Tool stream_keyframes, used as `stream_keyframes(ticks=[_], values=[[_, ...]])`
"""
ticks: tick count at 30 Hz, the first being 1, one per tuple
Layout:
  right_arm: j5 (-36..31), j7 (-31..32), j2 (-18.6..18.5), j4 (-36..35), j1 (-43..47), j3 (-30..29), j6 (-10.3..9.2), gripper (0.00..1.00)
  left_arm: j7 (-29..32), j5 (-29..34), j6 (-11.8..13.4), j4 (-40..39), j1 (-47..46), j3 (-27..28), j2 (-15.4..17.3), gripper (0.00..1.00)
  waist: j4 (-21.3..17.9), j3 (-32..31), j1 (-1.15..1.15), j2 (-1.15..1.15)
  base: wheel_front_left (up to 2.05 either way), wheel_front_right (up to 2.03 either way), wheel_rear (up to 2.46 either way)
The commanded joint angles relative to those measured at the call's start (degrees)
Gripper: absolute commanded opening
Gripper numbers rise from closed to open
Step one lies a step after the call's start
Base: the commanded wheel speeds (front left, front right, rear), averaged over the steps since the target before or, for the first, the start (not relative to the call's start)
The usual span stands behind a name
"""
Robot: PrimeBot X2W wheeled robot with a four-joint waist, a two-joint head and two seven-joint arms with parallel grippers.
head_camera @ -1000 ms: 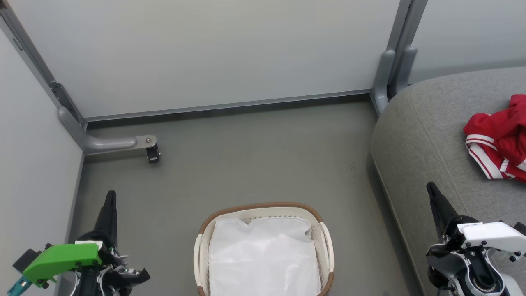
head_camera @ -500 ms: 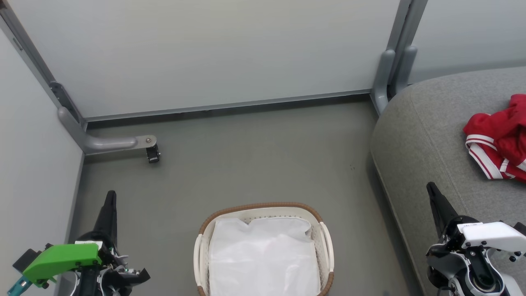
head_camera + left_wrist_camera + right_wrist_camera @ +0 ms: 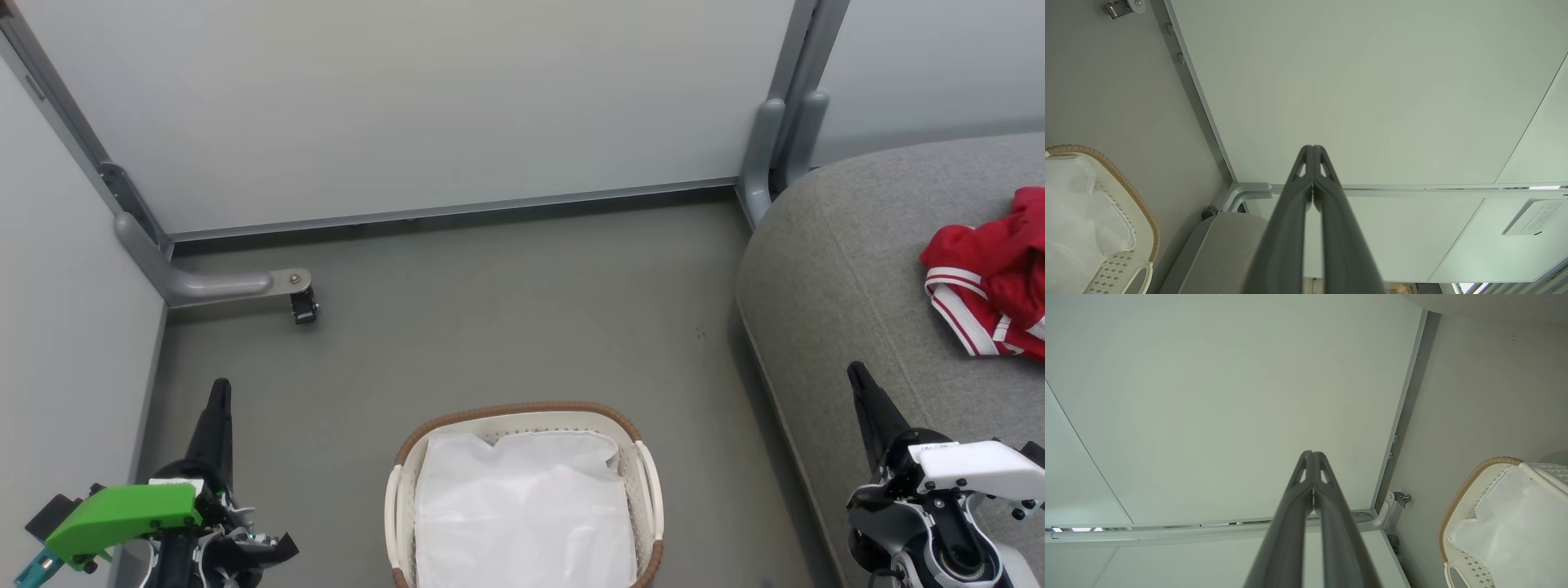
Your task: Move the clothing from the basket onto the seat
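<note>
A bunch of red clothing with white stripe trim point(image 3: 988, 273) lies on the grey seat point(image 3: 841, 269) at the right edge of the head view. The cream basket with its brown rim point(image 3: 522, 408) stands on the floor at bottom centre; a plain white sheet point(image 3: 522, 510) covers its inside, and no red cloth shows in it. My left gripper point(image 3: 219, 388) is at the lower left and my right gripper point(image 3: 856, 371) at the lower right, both shut with fingertips touching and nothing held. The basket rim point(image 3: 1114, 175) and the seat point(image 3: 1224, 245) appear beside my left gripper point(image 3: 1312, 148). Left of my right gripper point(image 3: 1312, 453) is the basket point(image 3: 1470, 486).
Pale partition panels point(image 3: 408, 106) close off the back and left, with grey metal feet and a small caster point(image 3: 304, 306) on the grey floor point(image 3: 506, 318). A grey post point(image 3: 767, 155) stands at the seat's far corner.
</note>
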Motion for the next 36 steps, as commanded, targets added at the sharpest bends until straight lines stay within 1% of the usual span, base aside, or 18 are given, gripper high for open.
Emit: stream_keyframes(ticks=[1, 36], values=[[0.24, 0.16, -0.36, -0.17, 0.62, -0.08, -0.02, 0.00, 0.19, -0.18, -0.28, -0.10, -0.54, 0.14, 0.40, 0.00, 0.00, 0.00, 0.00, 0.00, 0.00, 0.00, 0.00], [0.24, 0.16, -0.36, -0.16, 0.62, -0.07, -0.02, 0.00, 0.19, -0.18, -0.29, -0.10, -0.54, 0.14, 0.40, 0.00, 0.00, 0.00, 0.00, 0.00, 0.00, 0.00, 0.00]])
